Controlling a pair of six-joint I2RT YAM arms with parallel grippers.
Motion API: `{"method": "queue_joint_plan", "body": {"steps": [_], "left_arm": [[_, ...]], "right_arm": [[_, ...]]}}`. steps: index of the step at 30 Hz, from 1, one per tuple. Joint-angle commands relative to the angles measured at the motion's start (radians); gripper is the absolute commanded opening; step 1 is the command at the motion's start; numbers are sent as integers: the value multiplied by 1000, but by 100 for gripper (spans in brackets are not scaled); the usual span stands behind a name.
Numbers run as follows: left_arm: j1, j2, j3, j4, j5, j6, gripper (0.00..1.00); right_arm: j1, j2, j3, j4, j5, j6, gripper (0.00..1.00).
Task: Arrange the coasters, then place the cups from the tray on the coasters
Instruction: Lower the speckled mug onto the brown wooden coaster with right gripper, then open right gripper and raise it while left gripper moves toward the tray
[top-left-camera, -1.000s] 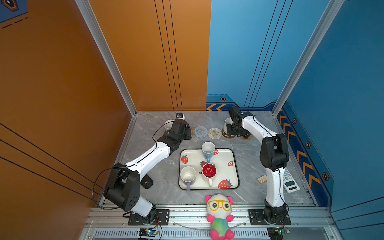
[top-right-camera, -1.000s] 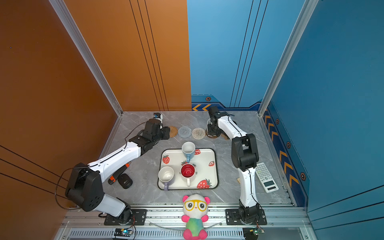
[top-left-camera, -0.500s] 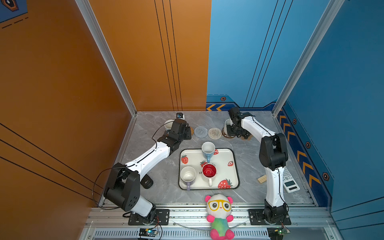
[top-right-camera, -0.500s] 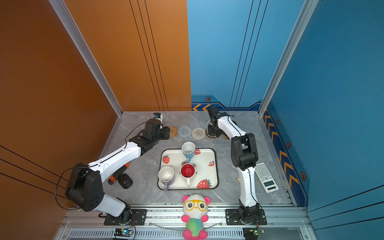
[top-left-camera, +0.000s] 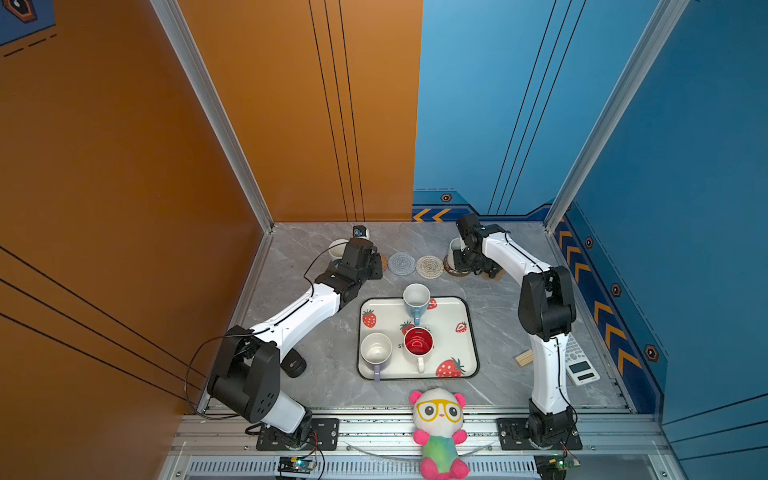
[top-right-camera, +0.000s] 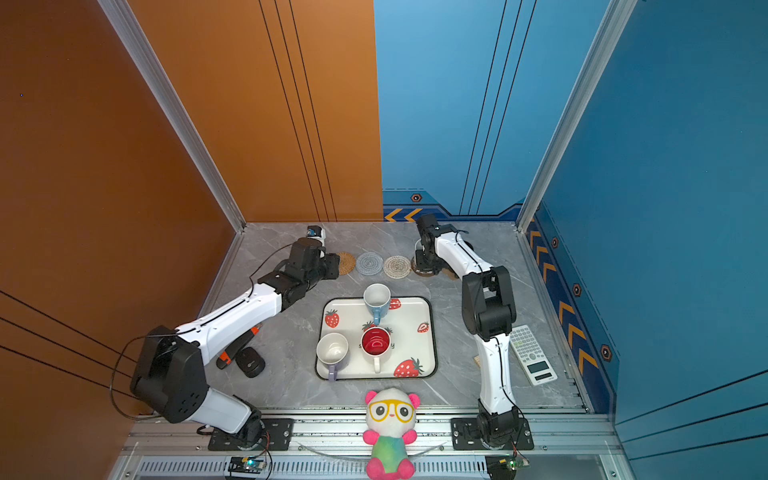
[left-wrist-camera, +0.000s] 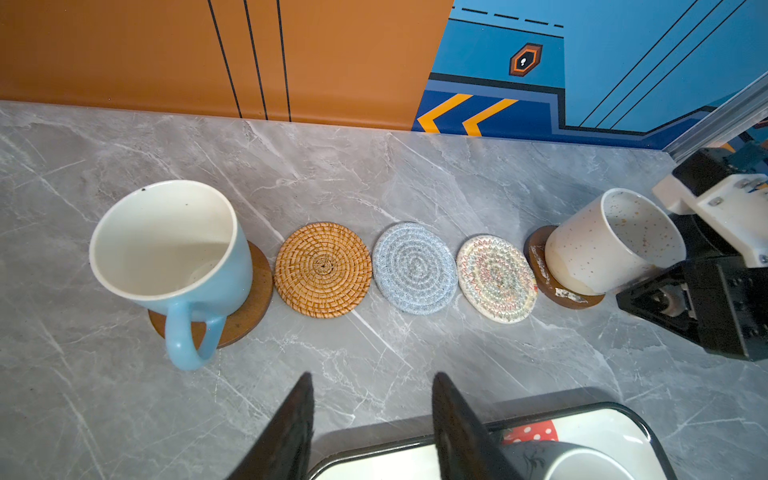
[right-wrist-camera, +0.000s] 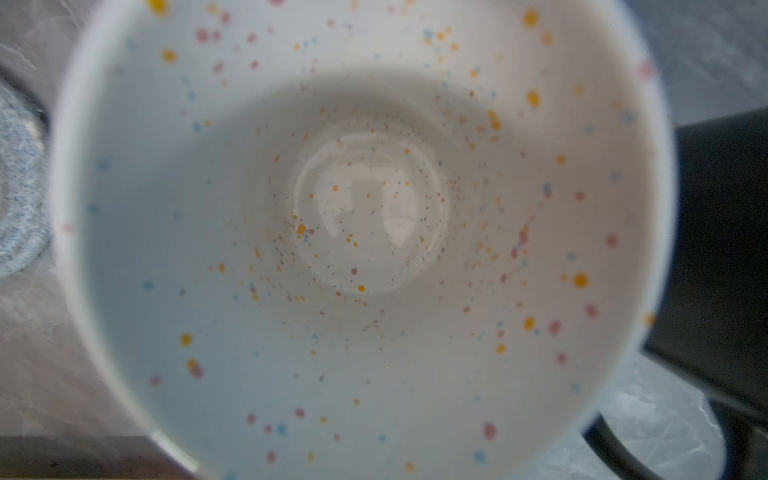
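Note:
A row of coasters lies at the back: rattan (left-wrist-camera: 323, 269), grey-blue (left-wrist-camera: 414, 267) and beige (left-wrist-camera: 496, 278) stand bare. A light blue cup (left-wrist-camera: 170, 245) stands on a brown disc (left-wrist-camera: 253, 299). The speckled cup (left-wrist-camera: 611, 245) sits on the other brown disc (left-wrist-camera: 552, 286), and it fills the right wrist view. My right gripper (top-left-camera: 465, 261) is at that cup, its fingers hidden. A black cup (right-wrist-camera: 727, 249) stands beside it. My left gripper (left-wrist-camera: 370, 399) hangs open and empty between the row and the tray (top-left-camera: 467, 357), which holds light blue (top-left-camera: 417, 301), red-lined (top-left-camera: 419, 344) and lavender (top-left-camera: 376, 353) cups.
A tan coaster edge (top-left-camera: 498, 275) shows under the right arm. A panda plush (top-left-camera: 440, 428) sits at the front edge. A calculator (top-left-camera: 579, 363) and wooden sticks (top-left-camera: 523, 357) lie at the right. A black puck (top-left-camera: 294, 365) lies at the left.
The right gripper has shifted slightly at the speckled cup. The left arm has stayed still.

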Motion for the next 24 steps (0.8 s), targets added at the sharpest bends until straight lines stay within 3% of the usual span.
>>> {"method": "queue_joint_plan", "body": {"steps": [1, 4, 7, 11, 14, 24], "left_arm": [[-8, -10, 28, -21, -23, 14, 47], [-7, -12, 28, -23, -27, 14, 47], [-6, -14, 27, -24, -27, 15, 47], [-6, -20, 27, -24, -28, 14, 47], [-6, -22, 25, -22, -26, 12, 47], [-7, -27, 36, -32, -12, 9, 48]], "right_arm": [[-7, -13, 39, 11, 22, 7, 24], [-7, -14, 39, 10, 19, 7, 26], [-7, -21, 37, 6, 19, 10, 35], [-7, -48, 21, 7, 18, 12, 56], [-5, -83, 8, 7, 18, 18, 66], [42, -307, -63, 15, 18, 21, 73]]}}
